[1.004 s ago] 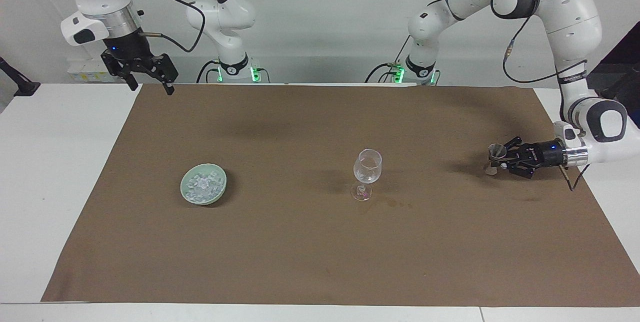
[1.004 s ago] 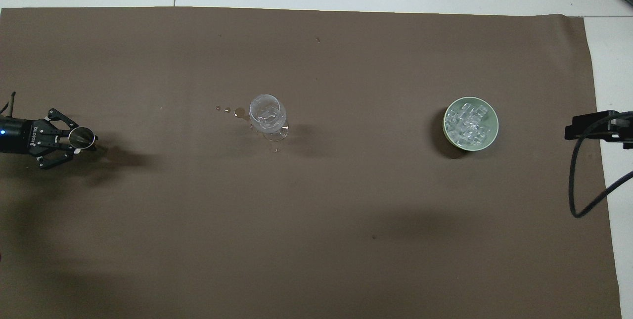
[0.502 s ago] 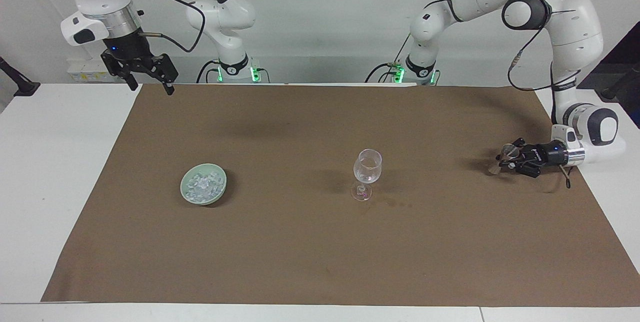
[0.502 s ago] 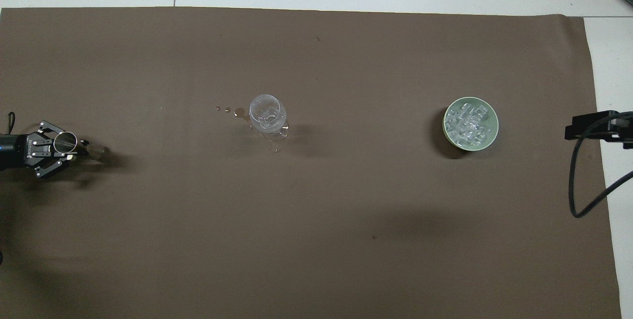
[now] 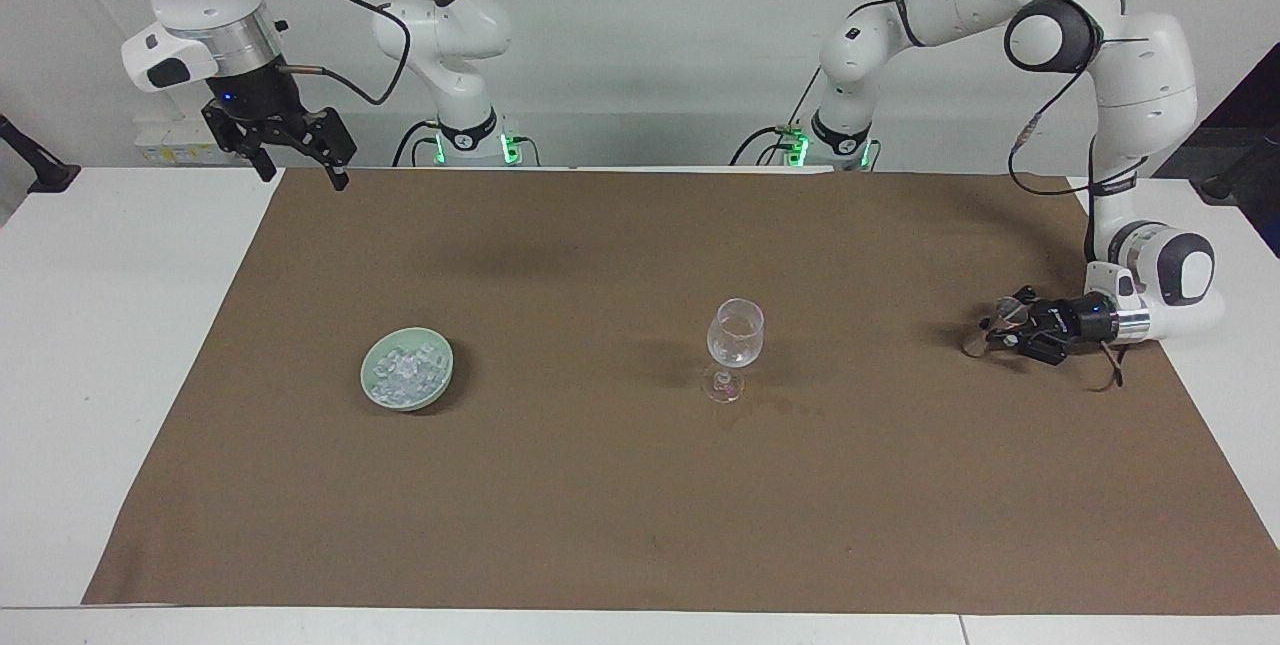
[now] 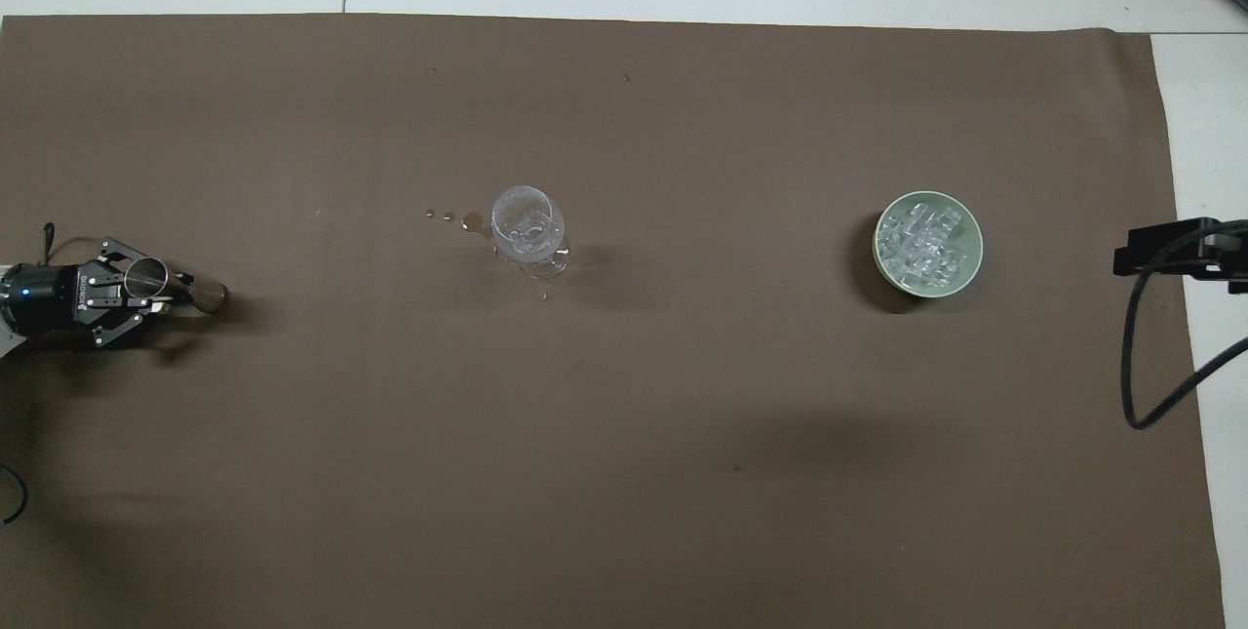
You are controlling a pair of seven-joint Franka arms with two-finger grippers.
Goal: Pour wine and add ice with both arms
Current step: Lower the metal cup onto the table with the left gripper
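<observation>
The ice [image 6: 924, 243] is a heap of small clear-to-whitish glassy chunks filling the pale green round bowl [image 6: 960, 279] toward the right arm's end of the brown mat [image 6: 624, 473]; the heap shows no long axis. The left gripper [image 6: 161, 286] is clamped on a small shiny metal cup [image 6: 148, 271], tilted, foot toward the tall clear stemmed glass [image 6: 527, 224]. The right gripper [image 5: 298, 157] waits, jaws wide.
</observation>
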